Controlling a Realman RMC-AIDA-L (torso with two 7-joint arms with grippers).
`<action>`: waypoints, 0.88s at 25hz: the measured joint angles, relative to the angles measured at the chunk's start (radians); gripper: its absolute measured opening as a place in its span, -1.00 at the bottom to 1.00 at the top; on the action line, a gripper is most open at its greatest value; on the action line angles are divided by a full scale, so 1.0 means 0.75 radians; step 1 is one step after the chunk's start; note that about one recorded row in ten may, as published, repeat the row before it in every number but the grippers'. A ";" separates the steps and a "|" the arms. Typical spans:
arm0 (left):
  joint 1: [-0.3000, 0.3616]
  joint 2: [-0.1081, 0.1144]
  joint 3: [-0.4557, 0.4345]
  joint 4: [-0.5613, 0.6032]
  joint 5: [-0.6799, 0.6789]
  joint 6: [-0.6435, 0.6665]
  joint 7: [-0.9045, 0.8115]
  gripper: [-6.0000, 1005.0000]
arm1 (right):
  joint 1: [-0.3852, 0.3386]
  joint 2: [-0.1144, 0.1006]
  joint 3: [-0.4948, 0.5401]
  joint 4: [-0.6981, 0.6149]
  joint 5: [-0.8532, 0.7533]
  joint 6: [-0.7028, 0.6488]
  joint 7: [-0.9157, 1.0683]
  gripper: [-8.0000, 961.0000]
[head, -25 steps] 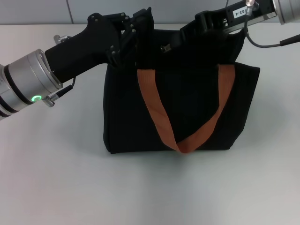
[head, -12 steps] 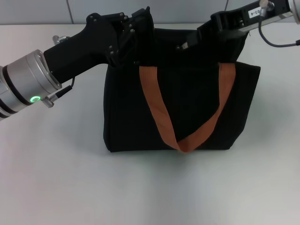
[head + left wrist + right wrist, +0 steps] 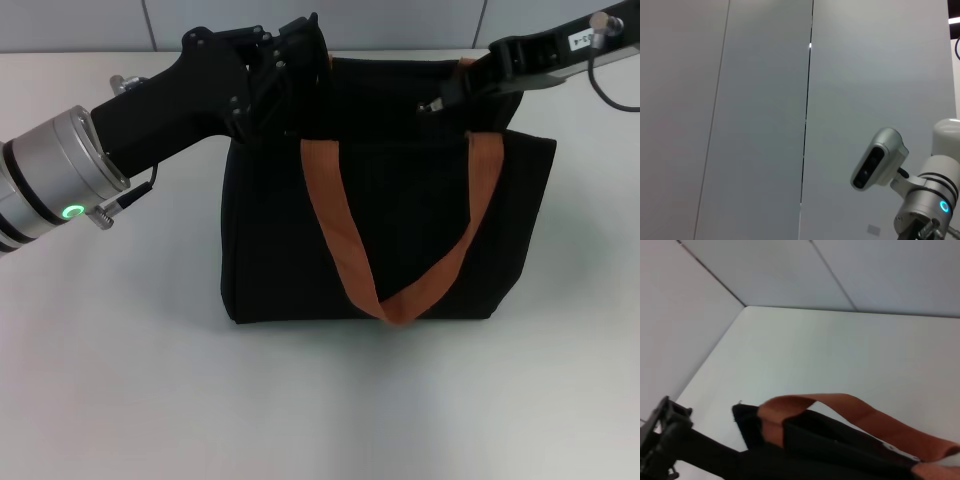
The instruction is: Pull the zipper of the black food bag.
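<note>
The black food bag (image 3: 400, 240) stands upright mid-table, an orange-brown strap (image 3: 340, 230) hanging down its front. My left gripper (image 3: 295, 70) is clamped on the bag's top left corner. At the top edge toward the right, my right gripper (image 3: 448, 95) is shut on the zipper (image 3: 426, 105), of which only a small silver glint shows. The right wrist view shows the bag's top (image 3: 830, 450), its rear strap (image 3: 855, 410) and, farther off, the left gripper (image 3: 662, 440). The left wrist view shows none of the bag.
The white table (image 3: 120, 380) lies bare in front of and beside the bag. A grey panelled wall (image 3: 400, 20) runs close behind it. In the left wrist view are wall panels, a grey camera housing (image 3: 880, 160) and a silver arm segment (image 3: 935, 200).
My right gripper has slid rightward along the bag's top edge, the silver zipper glint moving with it. The left gripper and the bag have stayed put.
</note>
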 joint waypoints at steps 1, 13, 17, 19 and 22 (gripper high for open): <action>0.000 0.000 0.000 0.000 -0.002 0.000 0.000 -0.94 | -0.005 0.000 0.011 -0.005 -0.010 -0.003 0.001 -0.99; -0.004 0.001 0.000 0.011 -0.008 0.001 0.001 -0.94 | -0.055 -0.006 0.156 -0.028 -0.074 -0.040 -0.011 -0.99; -0.006 0.003 0.000 0.012 -0.008 0.001 0.001 -0.94 | -0.060 -0.005 0.159 -0.026 -0.073 -0.044 -0.027 -0.99; -0.006 0.003 0.000 0.013 -0.008 0.002 0.001 -0.94 | -0.063 -0.005 0.160 -0.026 -0.066 -0.045 -0.049 -0.99; -0.007 0.003 -0.001 0.013 -0.009 0.000 0.001 -0.94 | -0.072 -0.004 0.180 -0.027 -0.018 -0.049 -0.093 -0.99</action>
